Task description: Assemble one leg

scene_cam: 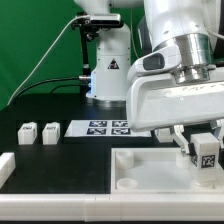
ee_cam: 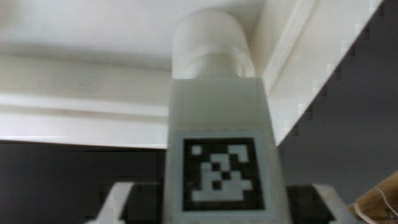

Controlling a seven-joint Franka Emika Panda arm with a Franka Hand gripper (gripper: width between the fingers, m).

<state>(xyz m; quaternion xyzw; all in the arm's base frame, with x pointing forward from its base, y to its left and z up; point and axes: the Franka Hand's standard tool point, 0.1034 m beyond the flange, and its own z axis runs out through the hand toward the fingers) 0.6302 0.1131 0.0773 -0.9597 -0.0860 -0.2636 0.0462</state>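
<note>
One leg [ee_cam: 222, 110], square tag [ee_cam: 222, 172] showing, clamped in end effector [scene_cam: 203, 143].

Room around the gripper [scene_cam: 200, 143], exterior view read as a clock face.
The gripper is closed on the leg [scene_cam: 206, 160]; the tabletop [scene_cam: 140, 170] lies close beneath, blocking 6 o'clock. Toward 9 o'clock lie the marker board [scene_cam: 104, 127], a loose leg [scene_cam: 50, 131] and a second loose leg [scene_cam: 27, 133], with bare black table between them. A white stand [scene_cam: 106, 70] rises at 10 o'clock.
</note>
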